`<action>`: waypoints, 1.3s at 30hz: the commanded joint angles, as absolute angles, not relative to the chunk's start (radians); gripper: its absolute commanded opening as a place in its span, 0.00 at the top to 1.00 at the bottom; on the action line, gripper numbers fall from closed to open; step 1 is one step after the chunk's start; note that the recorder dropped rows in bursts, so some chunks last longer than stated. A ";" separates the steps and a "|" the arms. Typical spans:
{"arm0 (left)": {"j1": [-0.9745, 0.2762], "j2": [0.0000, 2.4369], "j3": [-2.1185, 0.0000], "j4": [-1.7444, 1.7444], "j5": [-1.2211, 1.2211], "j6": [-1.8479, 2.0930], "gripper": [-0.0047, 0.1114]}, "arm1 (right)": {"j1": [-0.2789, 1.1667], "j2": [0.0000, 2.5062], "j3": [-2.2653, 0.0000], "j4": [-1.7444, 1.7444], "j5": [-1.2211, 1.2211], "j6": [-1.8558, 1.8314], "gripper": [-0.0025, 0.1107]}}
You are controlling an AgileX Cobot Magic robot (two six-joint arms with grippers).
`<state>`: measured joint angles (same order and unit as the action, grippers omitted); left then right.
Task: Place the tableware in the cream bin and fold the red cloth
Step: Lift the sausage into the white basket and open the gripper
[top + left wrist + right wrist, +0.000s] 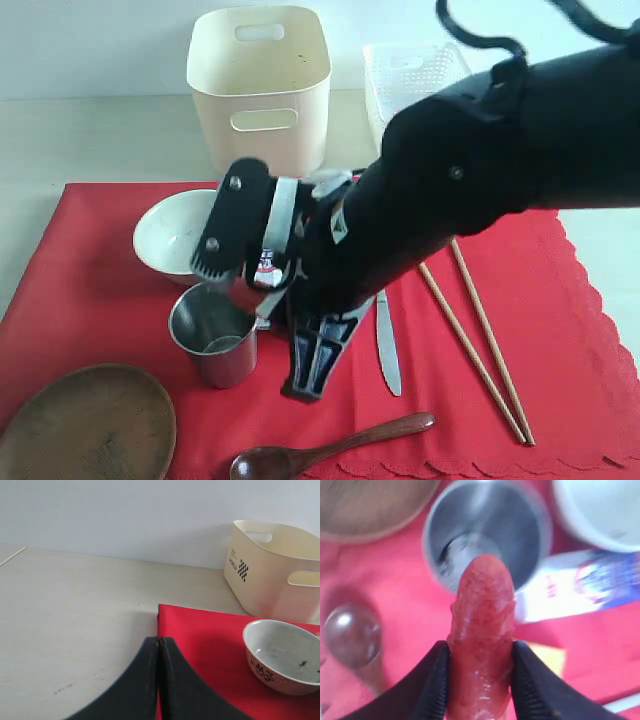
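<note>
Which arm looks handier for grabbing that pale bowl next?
Left, probably: the left gripper is shut and empty near the bowl, while the right gripper is clamped on a sausage.

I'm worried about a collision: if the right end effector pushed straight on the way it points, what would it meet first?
Likely the steel cup: the sausage clamped in the right end effector points at its open mouth, so the sausage tip would arrive first. Depth is hard to judge.
</note>
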<state>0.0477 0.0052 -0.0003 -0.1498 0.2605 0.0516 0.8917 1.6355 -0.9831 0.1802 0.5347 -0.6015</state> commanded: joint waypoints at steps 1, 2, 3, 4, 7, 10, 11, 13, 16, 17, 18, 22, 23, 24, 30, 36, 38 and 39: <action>0.047 0.000 0.000 -0.143 0.255 0.052 0.94 | 0.812 1.570 -0.984 0.176 0.416 -0.574 0.98; 0.047 0.000 0.000 -0.143 0.255 0.052 0.94 | 0.794 1.565 -0.984 0.176 0.398 -0.574 0.98; 0.047 0.000 0.000 -0.143 0.255 0.052 0.94 | 0.766 1.560 -0.984 0.176 0.380 -0.574 0.98; 0.047 0.000 0.000 -0.143 0.255 0.052 0.94 | 0.747 1.558 -0.984 0.176 0.360 -0.574 0.98; 0.047 0.000 0.000 -0.143 0.255 0.052 0.94 | 0.663 1.561 -0.984 0.218 0.263 -0.574 0.98; 0.047 0.000 0.000 -0.143 0.255 0.052 0.94 | 0.562 1.583 -0.984 0.263 0.132 -0.574 0.98; 0.047 0.000 0.000 -0.143 0.255 0.052 0.94 | 0.540 1.590 -0.984 0.268 0.108 -0.574 0.98; 0.047 0.000 0.000 -0.143 0.255 0.052 0.94 | 0.478 1.624 -0.999 0.287 0.073 -0.574 0.98; 0.047 0.000 0.000 -0.143 0.255 0.052 0.94 | 0.385 1.733 -1.097 0.295 0.099 -0.572 0.98; 0.047 0.000 0.000 -0.143 0.255 0.052 0.94 | 0.361 1.773 -1.142 0.320 0.122 -0.572 0.98; 0.047 0.000 0.000 -0.143 0.255 0.052 0.94 | 0.336 1.819 -1.198 0.356 0.144 -0.572 0.98; 0.047 0.000 0.000 -0.143 0.255 0.052 0.94 | 0.270 1.974 -1.380 0.392 0.162 -0.572 0.98; 0.047 0.000 0.000 -0.143 0.255 0.052 0.94 | 0.261 2.008 -1.412 0.392 0.162 -0.572 0.98; 0.047 0.000 0.000 -0.143 0.255 0.052 0.94 | 0.255 2.027 -1.435 0.392 0.159 -0.562 0.98; 0.047 0.000 0.000 -0.143 0.255 0.052 0.94 | 0.238 2.126 -1.505 0.392 0.103 -0.475 0.98; 0.047 0.000 0.000 -0.143 0.255 0.052 0.94 | 0.238 2.162 -1.507 0.392 0.009 -0.458 0.94; 0.047 0.000 0.000 -0.143 0.255 0.052 0.94 | 0.241 2.162 -1.507 0.392 0.000 -0.458 0.88; 0.047 0.000 0.000 -0.143 0.255 0.052 0.94 | 0.244 2.162 -1.507 0.392 -0.008 -0.458 0.83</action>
<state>0.0477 0.0052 -0.0003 -0.1498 0.2605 0.0516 0.2414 2.1671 -1.4991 0.3916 0.0328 -0.4630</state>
